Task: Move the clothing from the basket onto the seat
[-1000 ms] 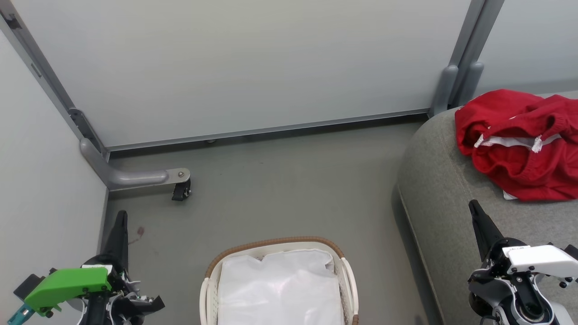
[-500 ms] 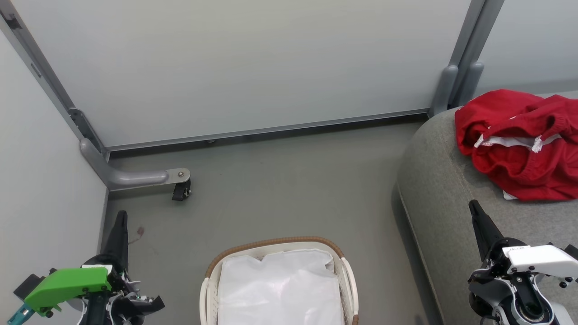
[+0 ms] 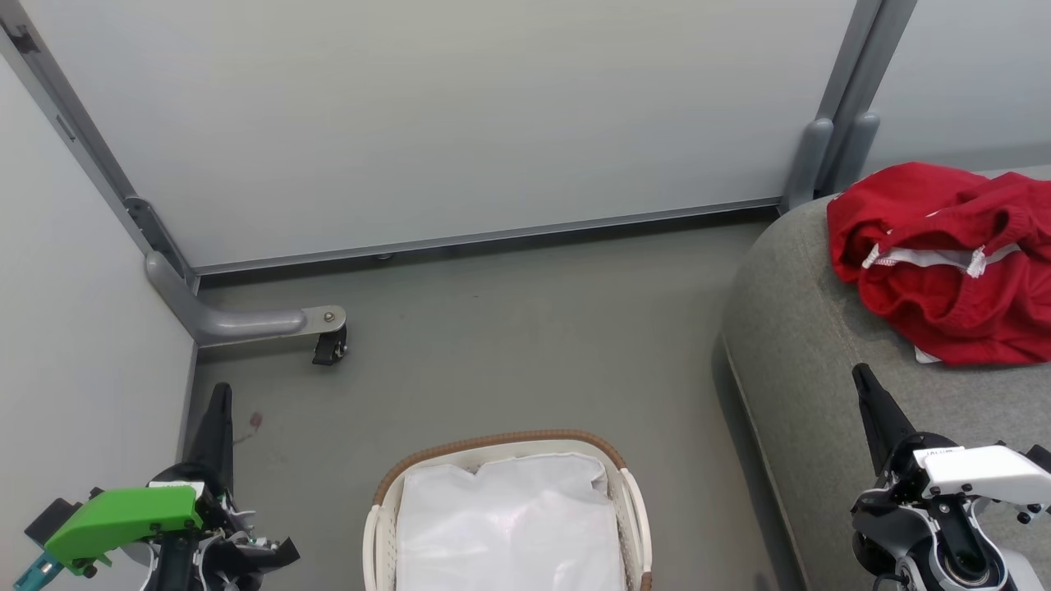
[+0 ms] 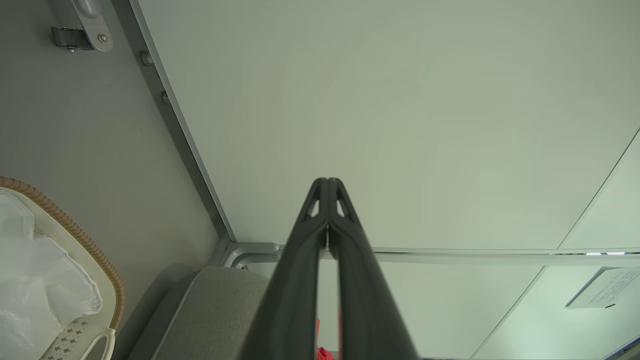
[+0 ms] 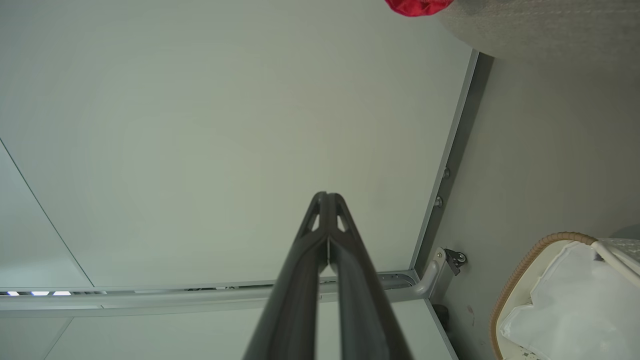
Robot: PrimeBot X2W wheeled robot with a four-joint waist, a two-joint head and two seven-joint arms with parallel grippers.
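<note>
The red clothing (image 3: 944,263) lies heaped on the grey seat (image 3: 788,345), ahead of the right gripper (image 3: 860,376) and apart from it. That gripper and the left gripper (image 3: 220,392) are both clenched on nothing. A white notice (image 4: 607,295) has writing too small to read. Between the grippers, the basket (image 3: 501,441) holds its white liner (image 3: 509,525).

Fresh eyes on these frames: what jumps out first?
The red clothing, heaped on the grey seat at the head view's right. Next, the basket at bottom centre, with its white liner. The left gripper and right gripper flank it, fingers shut, holding nothing.
</note>
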